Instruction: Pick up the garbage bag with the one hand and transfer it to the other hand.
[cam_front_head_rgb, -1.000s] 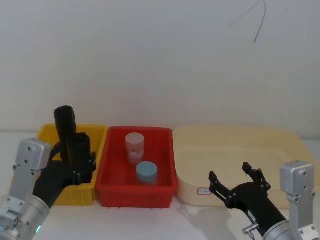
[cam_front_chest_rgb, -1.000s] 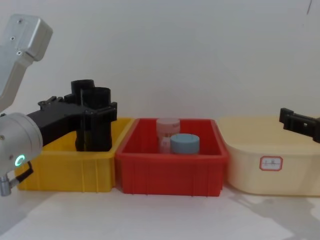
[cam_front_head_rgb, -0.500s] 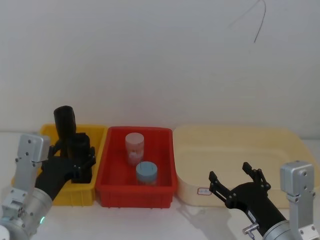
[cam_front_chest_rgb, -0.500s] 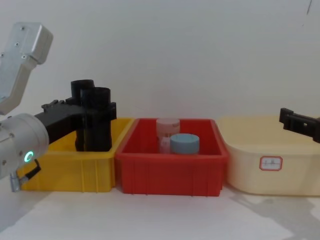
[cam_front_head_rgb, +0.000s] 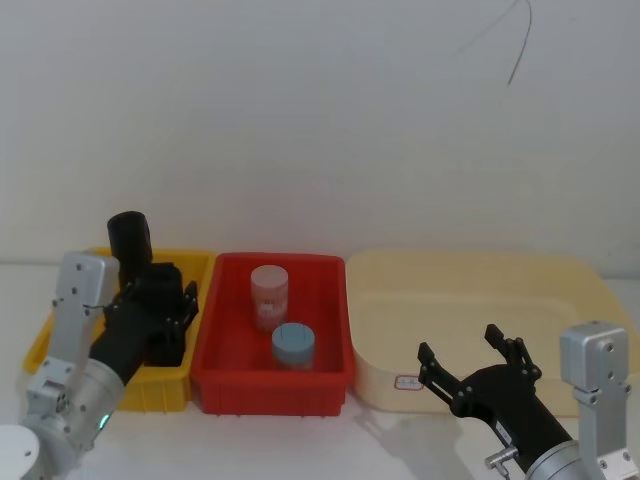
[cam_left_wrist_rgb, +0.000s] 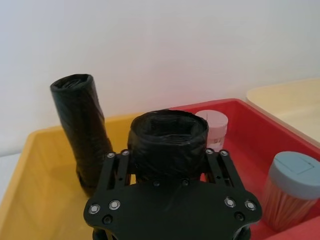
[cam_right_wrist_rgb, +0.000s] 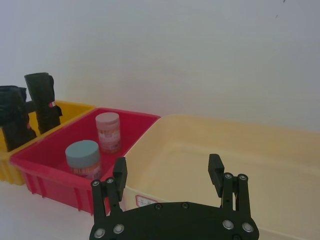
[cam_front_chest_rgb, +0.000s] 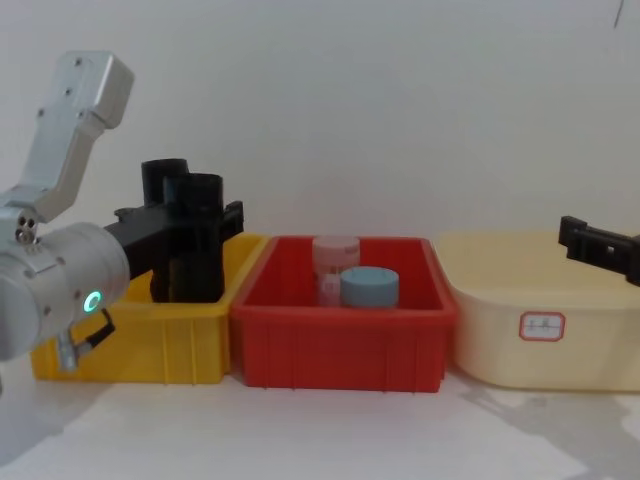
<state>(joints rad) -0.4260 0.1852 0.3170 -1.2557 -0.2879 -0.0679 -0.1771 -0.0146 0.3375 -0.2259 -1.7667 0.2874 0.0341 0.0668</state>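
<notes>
Two black garbage bag rolls stand upright in the yellow bin (cam_front_chest_rgb: 140, 330). My left gripper (cam_left_wrist_rgb: 167, 152) is closing on the nearer garbage bag (cam_left_wrist_rgb: 167, 137), its fingers on both sides just under the roll's top. In the chest view that roll (cam_front_chest_rgb: 200, 255) still reaches down into the bin, with the left gripper (cam_front_chest_rgb: 205, 215) around it. From the head, the left gripper (cam_front_head_rgb: 165, 310) and its roll (cam_front_head_rgb: 163, 280) sit in the bin's right half. The second roll (cam_front_head_rgb: 128, 240) stands free behind. My right gripper (cam_front_head_rgb: 470, 365) hovers open before the cream tub, empty (cam_right_wrist_rgb: 167, 170).
A red bin (cam_front_head_rgb: 225, 375) in the middle holds a pink-capped jar (cam_front_head_rgb: 269, 295) and a blue-lidded jar (cam_front_head_rgb: 294, 347). A wide cream tub (cam_front_head_rgb: 560, 290) stands at the right. The white table in front of the bins is bare. A wall is close behind.
My left arm's silver body has swung to the right, while its gripper has stayed around the roll in the yellow bin. The right arm has not moved.
</notes>
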